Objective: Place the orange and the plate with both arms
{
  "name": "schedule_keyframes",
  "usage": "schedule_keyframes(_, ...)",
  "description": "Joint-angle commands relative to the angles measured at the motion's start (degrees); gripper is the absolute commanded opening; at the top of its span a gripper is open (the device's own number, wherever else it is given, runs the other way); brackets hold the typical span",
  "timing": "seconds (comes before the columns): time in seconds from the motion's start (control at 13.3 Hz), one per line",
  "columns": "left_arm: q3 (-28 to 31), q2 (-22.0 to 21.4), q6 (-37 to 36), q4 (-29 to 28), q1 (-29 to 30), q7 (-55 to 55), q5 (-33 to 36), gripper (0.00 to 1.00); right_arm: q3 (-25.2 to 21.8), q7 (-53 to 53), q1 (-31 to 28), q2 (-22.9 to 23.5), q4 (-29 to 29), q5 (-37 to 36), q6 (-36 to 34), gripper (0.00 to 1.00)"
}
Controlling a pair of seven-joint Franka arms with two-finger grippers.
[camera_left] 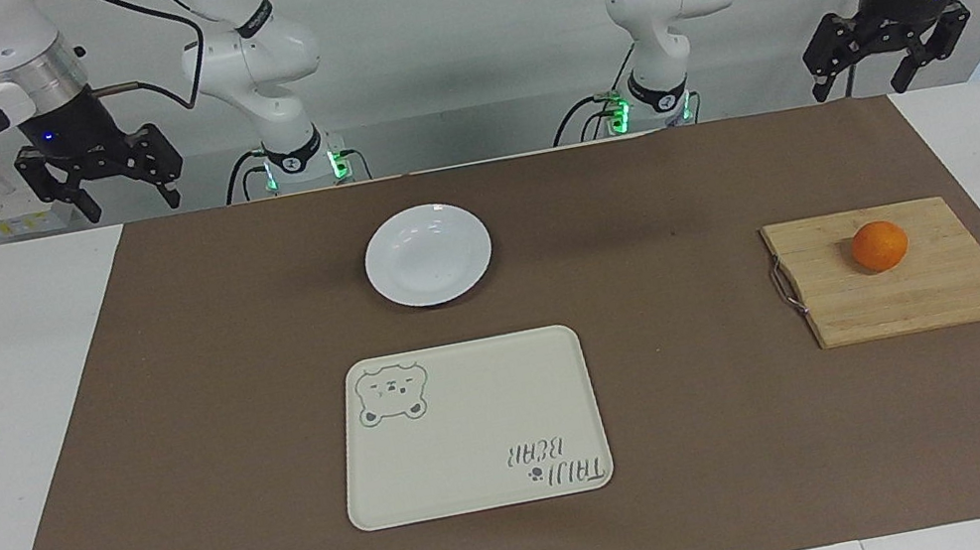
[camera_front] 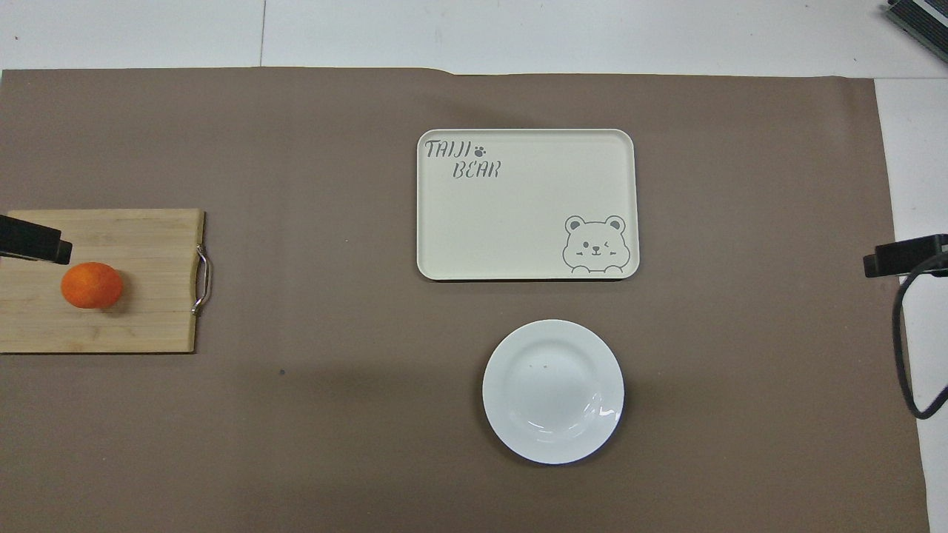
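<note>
Across the table in the facing view, the two arms hang raised at their own end. The left gripper (camera_left: 890, 58) is up near the left arm's end of the table, the right gripper (camera_left: 102, 177) near the right arm's end. Both have their fingers spread wide and hold nothing, which suggests each arm is waiting to start. The orange (camera_left: 879, 246) sits on a wooden cutting board (camera_left: 897, 294) toward the left arm's end, so the left arm is likely meant to take it. The plate (camera_left: 428, 255) lies empty on the brown mat (camera_left: 173, 422), nearer to the robots than the cream bear tray (camera_left: 471, 426), which is also empty and is probably where both things should end up.

From overhead, the orange (camera_front: 91, 285) rests on the cutting board (camera_front: 133, 318), apart from its metal handle (camera_front: 201, 280). The plate (camera_front: 553, 391) lies just beside the tray (camera_front: 526, 203), not touching it. Only dark tips of the left gripper (camera_front: 33, 240) and right gripper (camera_front: 903, 255) show at the edges; here the fingers cannot be judged.
</note>
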Motion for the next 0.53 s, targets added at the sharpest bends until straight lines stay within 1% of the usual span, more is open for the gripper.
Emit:
schedule_keyframes(0.0,-0.16,-1.28,-0.42,-1.19,0.34,-0.75,-0.44,1.0,0.08,-1.19,-0.5,-0.24,-0.54,1.01,0.4,1.0)
schedule_keyframes(0.45,-0.07,-1.37,-1.65,-1.28,0.61,-0.4,-0.44,1.0,0.08,-1.19,-0.5,-0.24,-0.54,1.01,0.4,1.0)
